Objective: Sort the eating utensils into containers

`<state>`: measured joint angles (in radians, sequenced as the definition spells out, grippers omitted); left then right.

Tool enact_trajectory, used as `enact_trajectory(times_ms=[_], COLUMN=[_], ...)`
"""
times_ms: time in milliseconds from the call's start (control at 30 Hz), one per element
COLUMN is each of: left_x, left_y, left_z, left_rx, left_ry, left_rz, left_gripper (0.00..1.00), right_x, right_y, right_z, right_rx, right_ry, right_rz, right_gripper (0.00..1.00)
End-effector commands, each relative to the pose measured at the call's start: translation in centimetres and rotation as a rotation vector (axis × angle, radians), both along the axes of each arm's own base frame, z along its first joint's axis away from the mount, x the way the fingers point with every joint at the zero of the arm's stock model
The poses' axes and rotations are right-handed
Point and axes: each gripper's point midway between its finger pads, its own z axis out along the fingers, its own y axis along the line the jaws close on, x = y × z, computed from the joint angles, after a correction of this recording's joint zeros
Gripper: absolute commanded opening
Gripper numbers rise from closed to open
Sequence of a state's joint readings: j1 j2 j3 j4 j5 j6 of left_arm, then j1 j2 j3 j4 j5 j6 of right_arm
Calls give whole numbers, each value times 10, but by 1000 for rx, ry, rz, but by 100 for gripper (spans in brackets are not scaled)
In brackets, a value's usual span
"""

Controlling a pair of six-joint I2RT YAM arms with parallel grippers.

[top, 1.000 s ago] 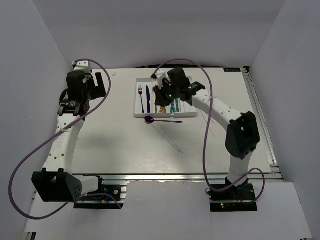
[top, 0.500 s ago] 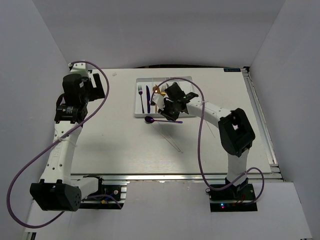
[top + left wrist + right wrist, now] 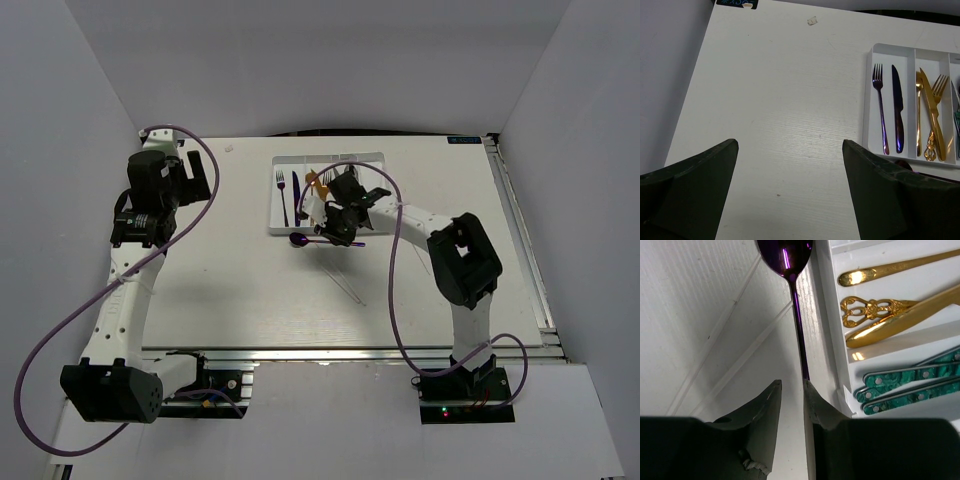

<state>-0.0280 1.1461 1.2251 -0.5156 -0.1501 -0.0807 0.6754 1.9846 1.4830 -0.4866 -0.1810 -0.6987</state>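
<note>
Fingers (image 3: 690, 190) on our left gripper (image 3: 789, 145) are standing spread wide, holding nothing, hanging over bare table (image 3: 780, 90) left of the tray (image 3: 870, 100). Purple fork (image 3: 882, 117) and knife (image 3: 897, 115) are lying in its leftmost compartment, gold pieces (image 3: 932, 115) next, teal handles (image 3: 900, 376) after. Purple spoon (image 3: 790, 255) is lying on the table just beside the tray's near wall. We're hovering our right gripper (image 3: 792, 384) over its handle, jaws narrowly parted, handle running up to one fingertip.

free: L half of table (image 3: 220, 280) | tight: spoon (image 3: 798, 325) just beside tray (image 3: 823, 315) wall | obst: chopsticks (image 3: 742, 360) spoon's other side
</note>
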Motion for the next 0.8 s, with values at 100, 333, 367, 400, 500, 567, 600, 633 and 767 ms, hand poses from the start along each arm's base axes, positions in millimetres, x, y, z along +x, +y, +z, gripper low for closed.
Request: enact_trajectory(times_ms=[100, 333, 367, 400, 500, 567, 600, 633, 767], left_x=[-4, -3, -3, -3, -3, -3, -3, -2, -2], left_y=[3, 4, 4, 4, 5, 6, 6, 6, 6], left_z=[11, 8, 7, 6, 4, 4, 4, 3, 0], left_rx=[-13, -10, -10, -8, -5, -3, -1, -1, 4], left_ry=[-36, -26, -25, -22, -17, -15, -17, -14, -7], left_rz=[22, 27, 27, 28, 32, 33, 34, 34, 32], left_gripper=[97, 97, 97, 97, 97, 97, 97, 97, 97], right_x=[8, 17, 19, 21, 23, 22, 22, 21, 17], right_y=[18, 23, 25, 25, 25, 27, 26, 27, 28], right_z=[-3, -13, -14, -15, -17, -20, -22, -23, -23], right_rx=[43, 41, 45, 47, 47, 45, 44, 46, 54], right_ry=[-21, -27, -34, -39, -35, -29, -20, -11, 7], right_rz=[52, 47, 45, 37, 32, 35, 35, 40, 67], right_gripper=[30, 31, 31, 31, 33, 37, 38, 42, 48])
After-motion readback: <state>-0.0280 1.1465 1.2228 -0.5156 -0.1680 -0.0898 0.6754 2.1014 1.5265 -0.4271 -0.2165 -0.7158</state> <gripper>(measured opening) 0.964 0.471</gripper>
